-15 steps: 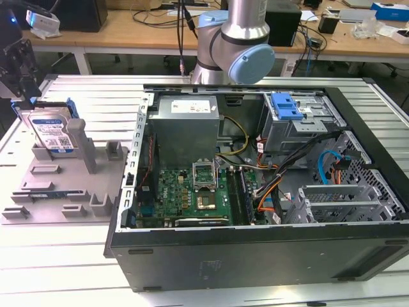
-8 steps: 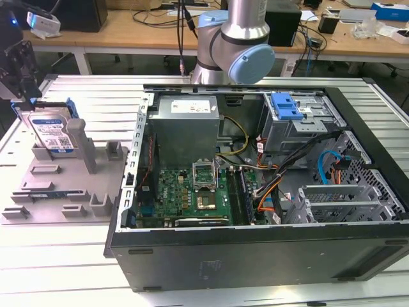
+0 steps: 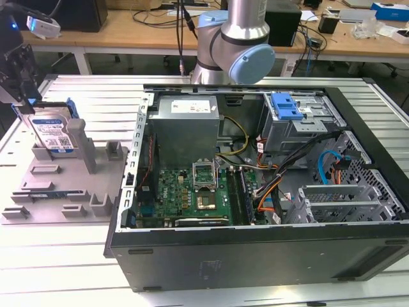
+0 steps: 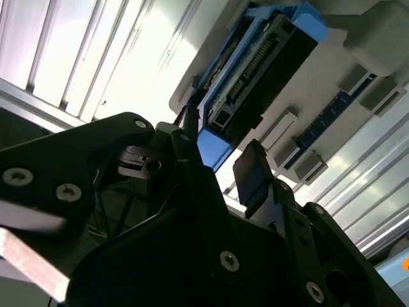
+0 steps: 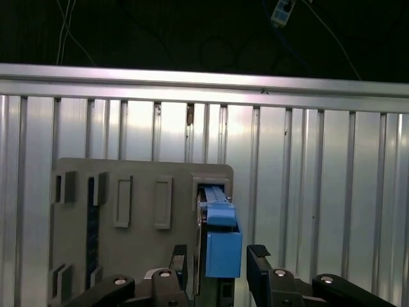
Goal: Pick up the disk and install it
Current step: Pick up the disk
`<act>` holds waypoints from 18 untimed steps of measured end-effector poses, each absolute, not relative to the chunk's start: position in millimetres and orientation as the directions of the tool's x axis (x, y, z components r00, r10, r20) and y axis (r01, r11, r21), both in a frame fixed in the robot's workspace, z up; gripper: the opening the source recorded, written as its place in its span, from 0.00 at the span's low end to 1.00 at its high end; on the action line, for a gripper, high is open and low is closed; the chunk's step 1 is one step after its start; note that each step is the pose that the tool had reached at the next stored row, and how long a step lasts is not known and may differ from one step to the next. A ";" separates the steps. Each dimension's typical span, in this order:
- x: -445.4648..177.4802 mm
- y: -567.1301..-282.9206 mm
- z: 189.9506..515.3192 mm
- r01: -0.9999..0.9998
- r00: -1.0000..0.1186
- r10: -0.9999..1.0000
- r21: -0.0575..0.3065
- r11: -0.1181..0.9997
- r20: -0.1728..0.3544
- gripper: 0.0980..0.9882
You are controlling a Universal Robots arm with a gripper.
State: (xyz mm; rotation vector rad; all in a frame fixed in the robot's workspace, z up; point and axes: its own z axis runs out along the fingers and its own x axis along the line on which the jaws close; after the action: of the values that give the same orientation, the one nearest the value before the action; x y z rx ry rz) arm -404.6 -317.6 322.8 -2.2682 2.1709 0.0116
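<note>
Disk (image 3: 52, 133): on edge in grey fixture (image 3: 61, 192) on tabletop (image 3: 64, 262), outside PC case (image 3: 255, 256).
Gripper (image 5: 219, 259): jaws apart, straddling disk's blue end, nothing held.
Progress: approx. pre-grasp; pick-up & install not yet done.

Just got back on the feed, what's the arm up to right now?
The arm's gripper is over the disk, which stands upright in the gray holder at the exterior view's left. In both wrist views the fingers straddle the disk's blue frame with gaps on either side, so the gripper is open and nothing is gripped yet. The open PC case sits beside the holder.
</note>
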 end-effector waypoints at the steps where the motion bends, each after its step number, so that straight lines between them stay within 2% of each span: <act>1: -404.6 -317.6 322.1 -0.999 0.044 -0.999 0.004 -0.044 -0.007 0.45; 18: -404.4 -316.0 311.5 -0.999 0.044 -0.999 0.004 -0.044 -0.007 0.45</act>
State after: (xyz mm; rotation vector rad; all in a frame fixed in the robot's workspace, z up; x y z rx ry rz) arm -404.4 -316.0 311.5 -2.2681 2.1709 0.0115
